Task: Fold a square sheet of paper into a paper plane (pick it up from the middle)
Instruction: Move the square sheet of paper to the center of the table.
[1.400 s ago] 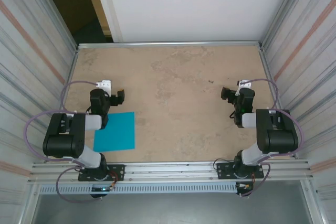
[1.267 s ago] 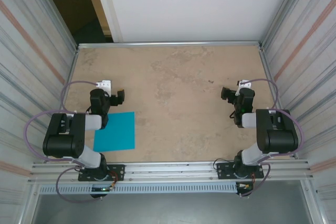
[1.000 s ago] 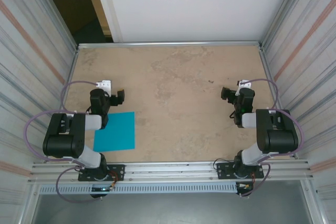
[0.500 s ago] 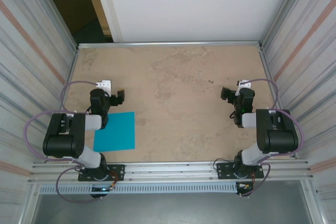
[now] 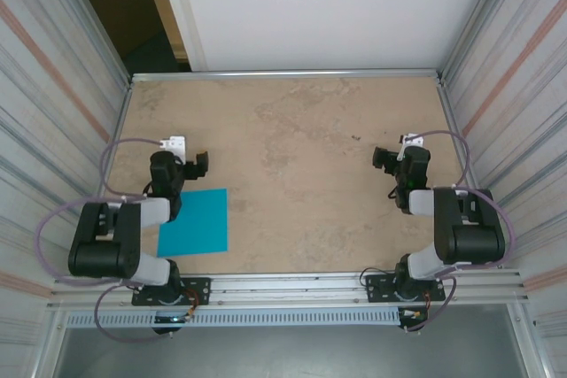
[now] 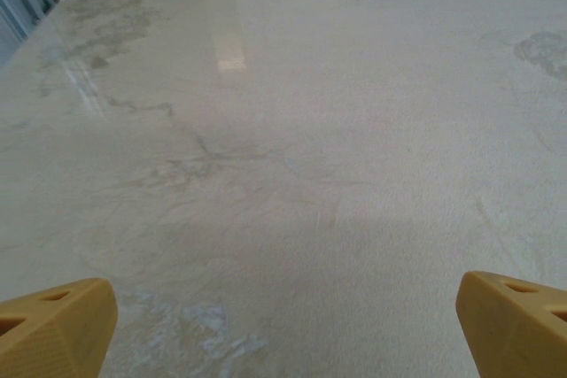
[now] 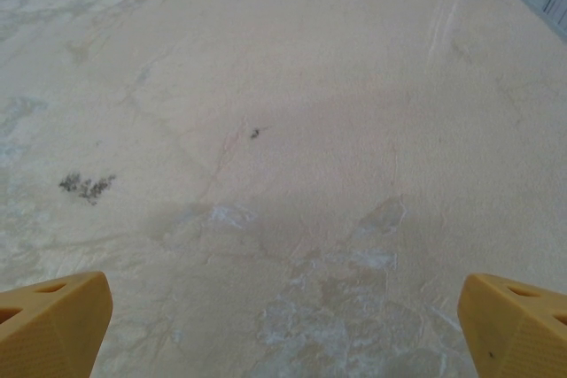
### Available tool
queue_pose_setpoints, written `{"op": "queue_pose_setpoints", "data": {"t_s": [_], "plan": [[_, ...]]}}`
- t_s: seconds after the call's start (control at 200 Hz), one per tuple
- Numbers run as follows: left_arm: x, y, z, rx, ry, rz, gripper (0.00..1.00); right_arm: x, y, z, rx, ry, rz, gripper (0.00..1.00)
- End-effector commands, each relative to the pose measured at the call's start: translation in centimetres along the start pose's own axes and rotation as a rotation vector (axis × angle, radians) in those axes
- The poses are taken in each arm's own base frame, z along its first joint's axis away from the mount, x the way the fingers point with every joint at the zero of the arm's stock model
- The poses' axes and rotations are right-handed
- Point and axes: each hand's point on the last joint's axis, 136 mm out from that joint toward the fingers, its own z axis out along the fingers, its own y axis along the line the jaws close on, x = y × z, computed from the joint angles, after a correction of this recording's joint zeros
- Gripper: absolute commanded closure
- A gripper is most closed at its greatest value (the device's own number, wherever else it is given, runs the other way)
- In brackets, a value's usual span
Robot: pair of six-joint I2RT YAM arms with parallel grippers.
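Paper (image 5: 195,221), seemingly flat, on table (image 5: 310,139)

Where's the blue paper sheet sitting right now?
In the top view, the square sheet of paper lies flat on the table, near-left, just nearer than the left gripper, its left edge under the left arm.

Counter: we see the counter (image 5: 301,121), beige and marbled with darker veins, spreading ahead of the left gripper (image 5: 200,164) and the right gripper (image 5: 383,158).
Side walls: we find ribbed metal panels (image 5: 53,104) standing outward of each gripper.
Back wall: a plain white panel (image 5: 337,6) rises far ahead of both, beyond the counter's far edge.
Opening: we make out a dark gap (image 5: 115,6) far ahead and outward of the left gripper.
Light: a pale reflection (image 6: 230,50) lies on the counter ahead of the left gripper.
Front rail: aluminium rails (image 5: 292,285) run behind both.
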Motion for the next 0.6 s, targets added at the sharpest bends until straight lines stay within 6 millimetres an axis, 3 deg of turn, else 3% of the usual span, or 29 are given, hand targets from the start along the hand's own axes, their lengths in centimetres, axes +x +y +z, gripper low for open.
{"op": "queue_pose_setpoints", "data": {"t_s": [0.0, 0.095, 0.195, 0.281, 0.431, 0.596], "plan": [[-3.4, 1.2, -1.9, -0.066, -0.015, -0.063, 0.01, -3.1, 1.0, -0.9, 0.006, 0.006, -0.056, 0.01], [-5.1, 1.2, -3.5, -0.056, -0.001, -0.182, 0.01, -5.1, 1.8, -1.8, 0.008, 0.024, 0.000, 0.01], [-5.5, 0.8, -4.9, -0.042, 0.089, -0.361, 0.01, -5.6, 3.7, -2.7, -0.022, 0.122, 0.072, 0.01], [-5.9, 0.0, -5.9, -0.005, 0.176, -0.404, 0.01, -5.5, 6.3, -3.4, -0.060, 0.201, 0.077, 0.01], [-6.9, -0.6, -6.9, 0.037, 0.222, -0.438, 0.01, -3.8, 13.7, -4.7, -0.197, 0.332, 0.000, 0.01], [-8.0, 0.5, -7.2, 0.031, 0.209, -0.485, 0.01, -0.6, 23.2, -6.5, -0.335, 0.432, -0.117, 0.01]]}}
